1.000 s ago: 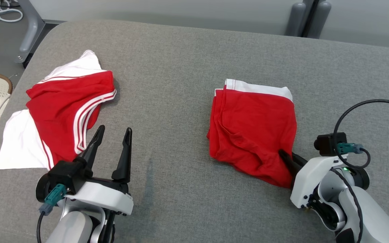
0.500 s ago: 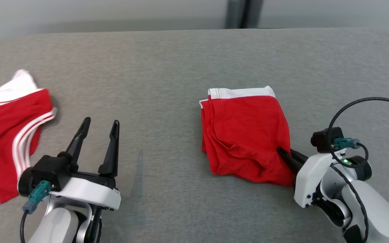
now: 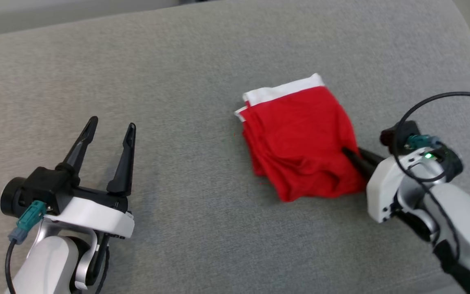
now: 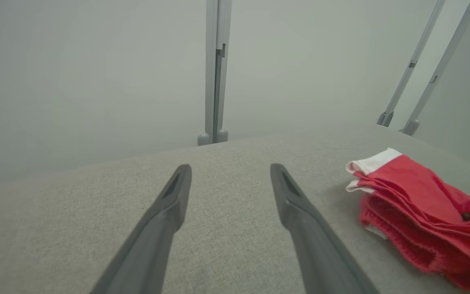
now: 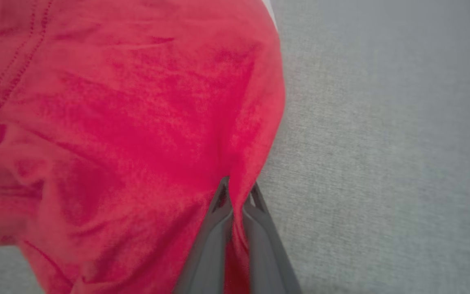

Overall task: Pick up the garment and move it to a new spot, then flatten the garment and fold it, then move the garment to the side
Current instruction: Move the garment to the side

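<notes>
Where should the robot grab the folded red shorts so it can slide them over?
Probably the near right edge of the red shorts, coming in low from the right. The folded layers bunch up loosely there, giving something to pinch, while the white band end lies flat on the gray surface. The right gripper is shut on that edge.

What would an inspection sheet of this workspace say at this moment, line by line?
surface: grey fabric pad, smooth
job's things: red garment, folded, white band at its far edge, on the pad
clutter: nothing seen
grippers: left gripper open, holding nothing, apart from the garment; right gripper shut on the garment's near right edge
cables: black cable loops above the right wrist; teal plug at the left wrist
surroundings: pale wall and grey posts behind the pad
</notes>
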Tool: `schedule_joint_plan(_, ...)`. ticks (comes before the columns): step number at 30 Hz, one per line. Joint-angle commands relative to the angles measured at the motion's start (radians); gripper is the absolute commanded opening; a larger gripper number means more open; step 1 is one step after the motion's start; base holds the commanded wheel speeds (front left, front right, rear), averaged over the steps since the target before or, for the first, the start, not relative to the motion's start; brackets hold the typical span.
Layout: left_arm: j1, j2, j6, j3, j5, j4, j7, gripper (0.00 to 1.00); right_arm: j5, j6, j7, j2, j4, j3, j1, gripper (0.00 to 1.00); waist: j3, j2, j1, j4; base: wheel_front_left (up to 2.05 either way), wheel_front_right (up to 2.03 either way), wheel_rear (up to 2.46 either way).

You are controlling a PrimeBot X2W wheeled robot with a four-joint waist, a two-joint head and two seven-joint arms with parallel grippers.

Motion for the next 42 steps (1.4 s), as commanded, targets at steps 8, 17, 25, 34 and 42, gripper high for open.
schedule_joint_plan(8, -0.047, 0.05, 0.006, 0.006, 0.025, -0.071, 0.041, 1.0, -0.026, 0.0, -0.065, -0.157, 0.078, 0.01, -0.119, 0.0, 0.12, -0.0001, 0.0, -0.104, 0.0, 0.0, 0.0)
schedule_joint_plan(17, -0.073, 0.094, 0.004, 0.002, 0.045, -0.134, 0.087, 1.0, -0.057, 0.0, -0.148, -0.235, 0.21, -0.085, -0.239, 0.0, 0.198, -0.0001, 0.0, -0.132, 0.0, 0.0, 0.0)
schedule_joint_plan(25, -0.095, 0.109, 0.007, -0.003, 0.056, -0.165, 0.105, 1.0, -0.095, 0.0, -0.187, -0.208, 0.323, -0.111, -0.303, 0.03, 0.232, -0.0001, 0.0, -0.121, 0.0, 0.0, 0.0)
schedule_joint_plan(34, -0.103, 0.102, 0.007, -0.013, 0.047, -0.155, 0.099, 1.0, -0.105, 0.0, -0.248, -0.173, 0.438, -0.157, -0.312, 1.0, 0.225, -0.0001, 0.0, -0.108, 0.0, 0.0, 0.0)
schedule_joint_plan(42, -0.054, 0.076, 0.019, -0.009, 0.018, -0.107, 0.065, 1.0, -0.12, 0.0, -0.4, -0.113, 0.391, -0.268, -0.237, 1.0, 0.135, -0.0001, 0.0, -0.097, 0.0, 0.0, 0.0)
